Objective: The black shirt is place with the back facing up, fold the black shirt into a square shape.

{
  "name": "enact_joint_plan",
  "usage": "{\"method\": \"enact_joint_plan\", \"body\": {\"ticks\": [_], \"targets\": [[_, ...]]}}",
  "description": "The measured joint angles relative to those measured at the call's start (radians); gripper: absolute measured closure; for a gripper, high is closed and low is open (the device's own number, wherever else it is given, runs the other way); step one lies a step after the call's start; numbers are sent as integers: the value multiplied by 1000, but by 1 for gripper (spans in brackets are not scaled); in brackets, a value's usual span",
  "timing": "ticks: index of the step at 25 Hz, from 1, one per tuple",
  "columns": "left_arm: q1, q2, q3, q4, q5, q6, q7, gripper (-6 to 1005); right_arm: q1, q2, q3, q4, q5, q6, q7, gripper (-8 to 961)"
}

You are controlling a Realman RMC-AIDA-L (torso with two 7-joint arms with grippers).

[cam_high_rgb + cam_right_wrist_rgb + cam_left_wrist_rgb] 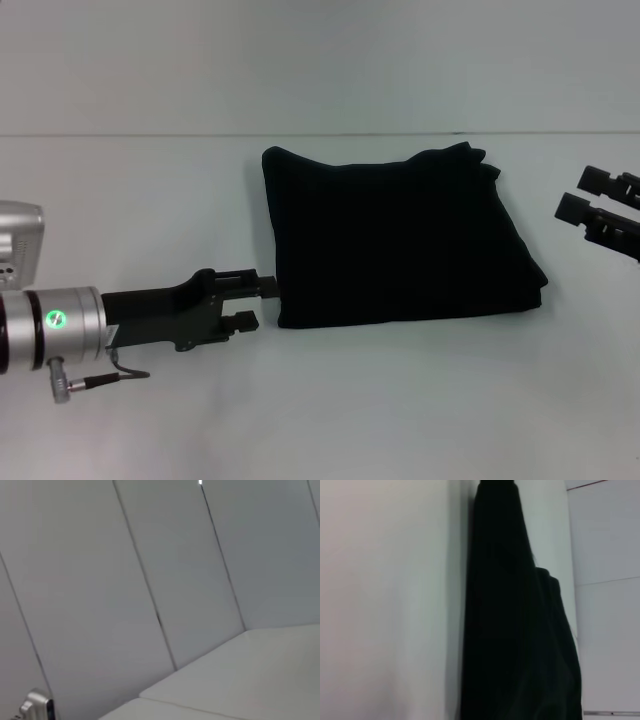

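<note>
The black shirt [395,235] lies folded into a rough square on the white table [400,410], a little right of centre. In the left wrist view the black shirt [515,630] is a dark mass with no fingers showing. My left gripper [258,302] sits low at the fold's near left corner. It is open, and its upper finger [265,286] reaches the cloth's edge with nothing held. My right gripper [572,193] hovers open off the shirt's right side, apart from it.
A pale panelled wall [150,580] rises behind the table. The table's far edge [150,135] runs across the back. Bare white surface lies in front of the shirt and on both sides of it.
</note>
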Motion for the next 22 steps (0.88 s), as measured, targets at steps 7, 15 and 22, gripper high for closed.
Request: {"method": "enact_joint_plan", "body": {"ticks": [7,15,22], "targets": [[-9,-30,62,3,-3,-96,90,339,27,21,-3,4,2,55,-18,194],[-37,-59,99,-5,-4,-216,160,338,47,26,-1,24,5,60,-11,193],[-41,-63,105,-5,-3,-233,162,341,47,28,3,25,6,52,-4,193]]}}
